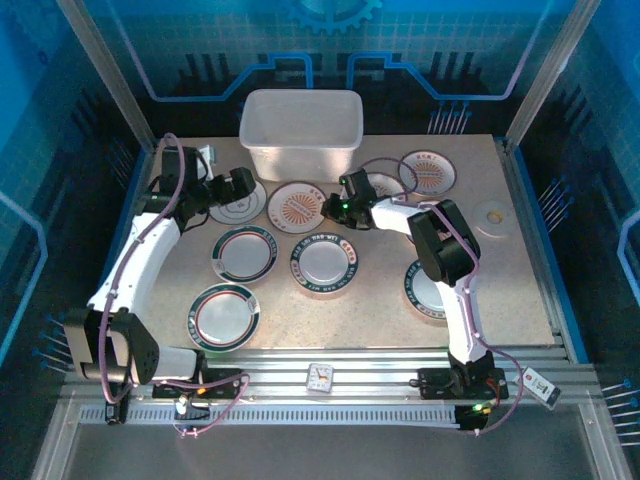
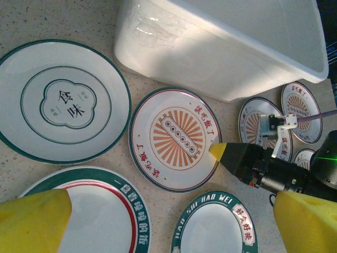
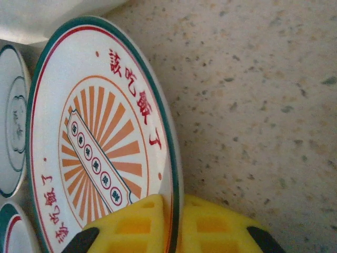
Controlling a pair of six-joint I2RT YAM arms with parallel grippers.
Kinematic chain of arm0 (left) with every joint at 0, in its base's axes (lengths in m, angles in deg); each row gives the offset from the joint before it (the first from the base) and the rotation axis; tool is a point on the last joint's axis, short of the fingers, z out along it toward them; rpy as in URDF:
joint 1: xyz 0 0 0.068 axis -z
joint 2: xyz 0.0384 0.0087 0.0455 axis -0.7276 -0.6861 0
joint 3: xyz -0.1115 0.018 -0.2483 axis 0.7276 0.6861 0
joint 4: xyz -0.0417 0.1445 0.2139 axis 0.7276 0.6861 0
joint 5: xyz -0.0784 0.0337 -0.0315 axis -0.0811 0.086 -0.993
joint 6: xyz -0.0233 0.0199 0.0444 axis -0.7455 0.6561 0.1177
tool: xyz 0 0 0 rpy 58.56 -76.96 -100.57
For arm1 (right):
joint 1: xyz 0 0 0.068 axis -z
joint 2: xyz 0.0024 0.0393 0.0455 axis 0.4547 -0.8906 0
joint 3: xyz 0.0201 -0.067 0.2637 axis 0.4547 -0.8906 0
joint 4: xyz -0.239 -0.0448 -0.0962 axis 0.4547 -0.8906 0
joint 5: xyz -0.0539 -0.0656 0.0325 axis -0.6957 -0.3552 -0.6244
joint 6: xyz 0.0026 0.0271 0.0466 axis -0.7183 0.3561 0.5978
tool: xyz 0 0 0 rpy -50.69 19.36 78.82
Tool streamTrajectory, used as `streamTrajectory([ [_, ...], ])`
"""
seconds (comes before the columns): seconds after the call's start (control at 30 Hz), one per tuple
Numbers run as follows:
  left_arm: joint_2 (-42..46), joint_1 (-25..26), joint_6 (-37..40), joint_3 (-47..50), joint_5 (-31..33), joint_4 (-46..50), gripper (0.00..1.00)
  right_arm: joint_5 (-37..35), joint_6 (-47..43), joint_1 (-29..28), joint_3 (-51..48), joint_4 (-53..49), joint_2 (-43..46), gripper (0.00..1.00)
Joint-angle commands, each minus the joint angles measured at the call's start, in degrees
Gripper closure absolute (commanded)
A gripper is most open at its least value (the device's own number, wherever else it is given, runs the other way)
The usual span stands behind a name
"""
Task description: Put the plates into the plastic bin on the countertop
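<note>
The plastic bin [image 1: 300, 130] [image 2: 226, 42] stands at the back centre of the countertop [image 1: 380, 310]. Several plates lie flat in front of it. My right gripper [image 1: 328, 207] [image 3: 174, 221] is shut on the right rim of a sunburst plate [image 1: 296, 207] [image 2: 176, 138] [image 3: 100, 132], one yellow finger above the rim and one below. My left gripper [image 1: 242, 186] [image 2: 171, 226] hovers open over the white plate with a grey motif [image 1: 236, 206] [image 2: 63, 100], holding nothing.
Dark-rimmed plates [image 1: 245, 253] [image 1: 322, 262] [image 1: 224, 316] lie in the middle and front left. More plates [image 1: 428, 172] [image 1: 428, 288] lie by the right arm. A small beige disc [image 1: 492, 217] sits far right, and a small clock [image 1: 320, 377] on the front rail.
</note>
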Motion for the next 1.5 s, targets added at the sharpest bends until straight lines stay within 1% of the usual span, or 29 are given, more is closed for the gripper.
streamTrajectory([
  [0.0,-0.86,-0.69,0.10,-3.74,1.38,3.39,0.01,-0.10,1.07,-0.20,-3.79,3.65,1.51,0.95],
  [0.13,-2.27,-0.69,-0.11,-6.47,1.39,5.05,0.01,-1.01,2.85,-0.10,-7.27,6.15,5.83,1.00],
  [0.23,-4.42,-0.77,0.48,-9.60,2.59,5.73,0.01,-2.00,4.71,0.15,-10.62,8.94,9.89,1.00],
  [0.37,-9.65,-1.42,0.50,-15.52,2.86,6.35,0.01,-2.33,5.38,0.55,-13.04,9.70,14.99,1.00],
  [0.63,-22.02,-2.44,0.92,-26.83,3.84,5.09,0.01,-1.79,4.46,1.33,-17.85,7.46,25.38,1.00],
  [0.73,-27.65,-2.62,2.52,-32.44,4.07,4.67,0.08,-1.37,4.69,2.12,-20.26,6.68,30.34,1.00],
  [0.83,-33.75,-2.62,3.69,-39.46,4.12,6.01,0.13,-1.84,2.50,3.06,-21.45,2.33,36.08,1.00],
  [1.03,-44.62,-2.62,3.86,-52.18,5.50,10.22,0.19,-4.64,-0.21,6.44,-23.85,-5.15,47.75,1.00],
  [1.17,-49.14,-2.29,4.50,-56.41,7.32,11.27,0.20,-5.78,-1.12,8.52,-24.23,-9.10,52.60,1.00],
  [1.3,-52.04,-1.83,5.45,-58.94,9.23,12.69,0.22,-6.48,-1.43,10.07,-24.51,-11.54,55.25,1.00],
  [1.4,-53.26,-1.58,5.03,-59.86,8.24,13.50,0.28,-6.96,-1.41,10.76,-24.86,-11.98,56.28,1.00],
  [1.47,-53.38,-1.22,5.02,-59.78,6.94,13.58,0.34,-6.96,-1.27,11.09,-24.97,-12.15,56.49,1.00],
])
